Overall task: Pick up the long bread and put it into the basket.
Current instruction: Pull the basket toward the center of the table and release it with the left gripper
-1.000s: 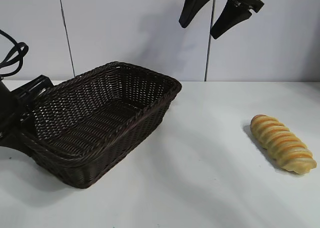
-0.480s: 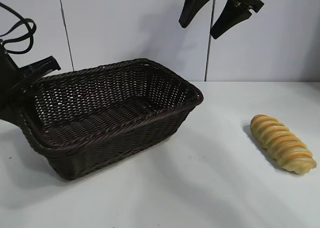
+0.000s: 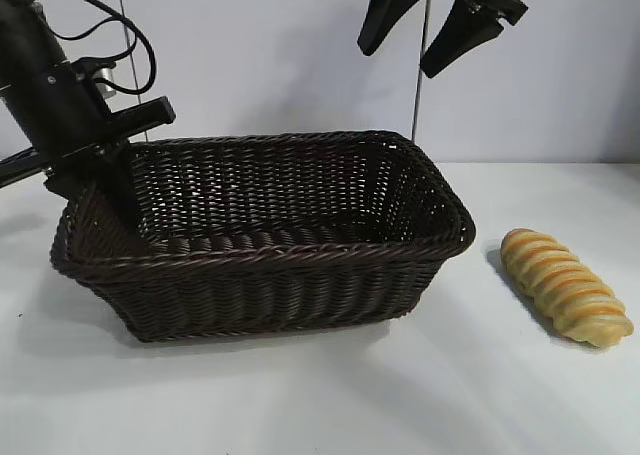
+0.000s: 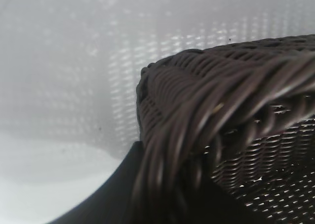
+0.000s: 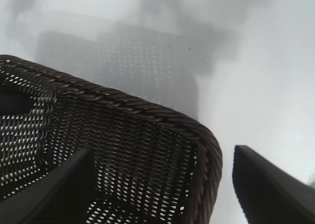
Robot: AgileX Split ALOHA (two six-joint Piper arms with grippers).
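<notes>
Sitting across the middle of the white surface [image 3: 330, 395] is the basket [image 3: 265, 275], by far the biggest thing here, long side facing the camera and flat on its base. The left hand [image 3: 100, 165] has hold of the braided rim at the basket's left end; in the left wrist view that rim [image 4: 206, 115] fills the shot and a dark finger [image 4: 106, 197] sits right against the weave, so it reads as clamped onto the rim. My guess is the grip is there to position or steady the basket so the open top sits close to the bread's side of the surface.

Next down in size, the right hand [image 3: 440, 20] hangs high above the basket's right end, fingers spread wide with nothing between them. The right wrist view looks straight down past both fingers at the basket's right corner [image 5: 197, 135], so it isn't over the bread yet. It looks parked and ready, waiting for a drop toward the loaf.

Smallest thing: the long bread [image 3: 565, 287], lying flat on the surface near the basket's right end but apart from it, angled diagonally, untouched. The pick hasn't begun.

No brands, labels or writing anywhere that I can read, just plain wall panels behind.
</notes>
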